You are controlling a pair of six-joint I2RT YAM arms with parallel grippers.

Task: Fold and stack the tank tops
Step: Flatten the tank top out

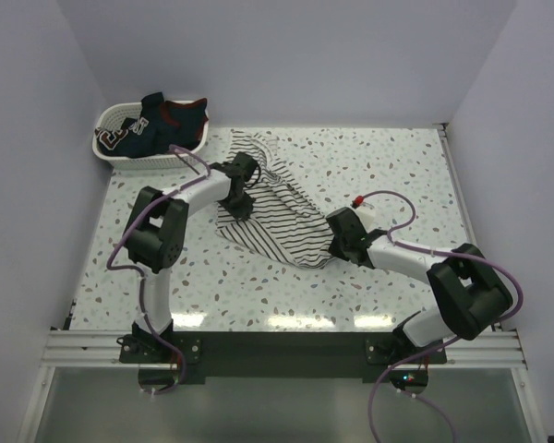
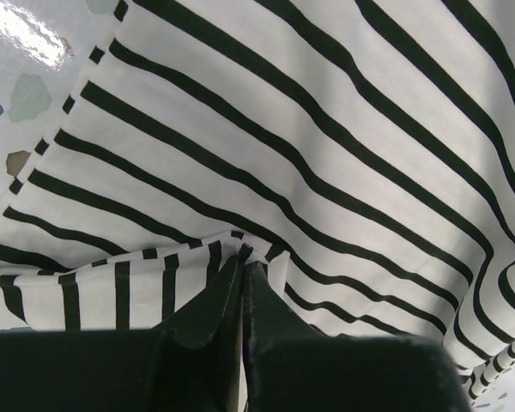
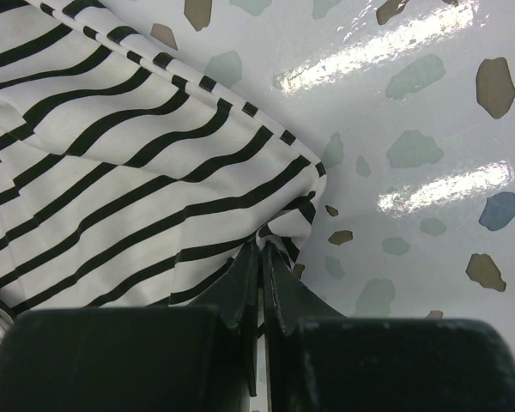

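Observation:
A white tank top with thin dark stripes [image 1: 279, 221] lies rumpled at the middle of the speckled table [image 1: 388, 175]. My left gripper [image 1: 241, 201] is at its left edge. In the left wrist view the left gripper [image 2: 243, 256] is shut on a pinched fold of the striped cloth [image 2: 283, 129]. My right gripper [image 1: 338, 242] is at the top's lower right corner. In the right wrist view the right gripper [image 3: 263, 243] is shut on the hem of the striped cloth [image 3: 112, 172]. A dark navy tank top with red trim [image 1: 162, 120] lies in the basket.
A white basket [image 1: 106, 146] stands at the table's back left corner, beside the left wall. White walls close in the table at the back and on both sides. The arms' bases sit on the rail at the near edge.

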